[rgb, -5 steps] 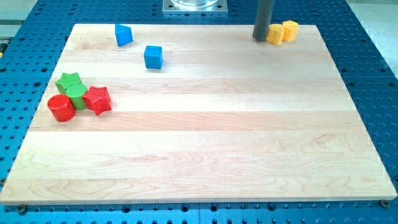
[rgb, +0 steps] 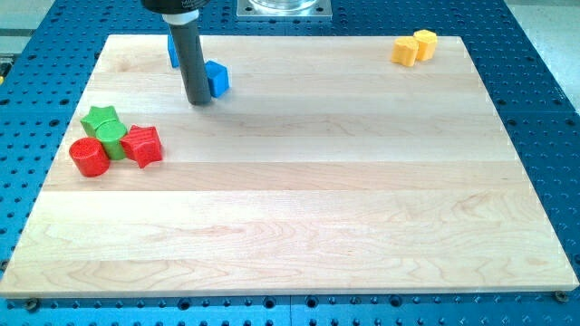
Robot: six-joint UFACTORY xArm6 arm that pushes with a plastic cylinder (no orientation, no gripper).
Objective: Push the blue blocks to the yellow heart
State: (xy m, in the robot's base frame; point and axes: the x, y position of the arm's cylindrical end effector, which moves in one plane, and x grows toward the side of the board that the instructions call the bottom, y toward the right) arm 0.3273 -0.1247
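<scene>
**Tip left of the blue cube, hearts far right**

My tip [rgb: 199, 101] rests just left of the blue cube [rgb: 217, 78], apparently touching; this tool is a bare rod holding nothing. Another blue block [rgb: 171, 52] peeks out behind it, upper left. Push steadily rightward across the smooth wooden desk [rgb: 299, 208] toward the yellow heart [rgb: 405, 51], upper right, keeping contact centred so the glossy plastic cube doesn't spin.

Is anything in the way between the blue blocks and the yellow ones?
Nothing visible is. My tip sits on the view's left of the blue cube, with the other blue block partly hidden behind the rod. The wooden board between them and the yellow blocks shows only bare wood.
</scene>
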